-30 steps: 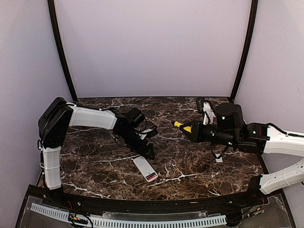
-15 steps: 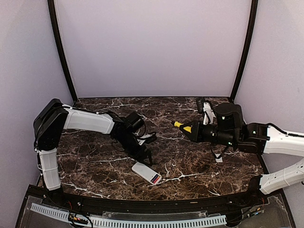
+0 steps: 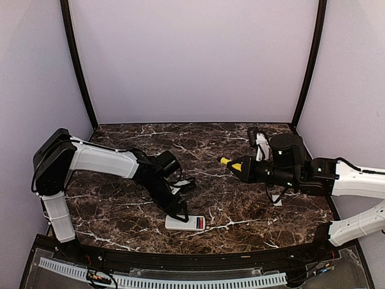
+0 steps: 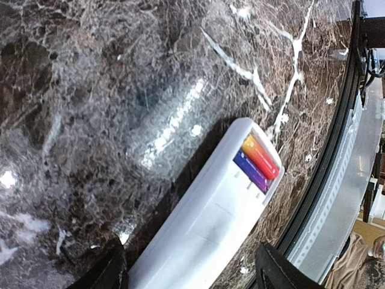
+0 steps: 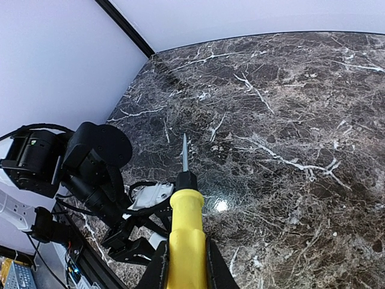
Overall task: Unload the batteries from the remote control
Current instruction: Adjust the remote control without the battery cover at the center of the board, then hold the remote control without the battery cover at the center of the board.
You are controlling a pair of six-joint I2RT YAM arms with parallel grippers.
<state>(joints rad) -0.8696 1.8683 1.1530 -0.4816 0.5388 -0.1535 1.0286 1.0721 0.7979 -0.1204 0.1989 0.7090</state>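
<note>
Left arm [image 3: 102,159]: elbow up at the far left, forearm slanting down and right to the remote control [image 3: 179,223], wrist pitched steeply down over it. The left gripper [image 3: 179,212] sits on the remote's plain end with its jaws wide, one on each long edge. In the wrist view one finger [image 4: 113,272] is right against the remote's edge, while the other shows a thin strip of table [image 3: 240,211] between it and the remote. I can't tell if it's actually clamping.

The remote lies flat, back side up, compartment uncovered. Batteries [image 4: 260,160]: two, one red and one blue, side by side in the bay at the remote's end away from the left gripper.

Right arm [image 3: 355,180]: well to the right of the remote and farther back, forearm about level above the table. The right gripper [image 3: 248,169] is closed on the yellow handle of a screwdriver [image 5: 186,223]. The blade points out ahead of it and is well clear of the remote.
</note>
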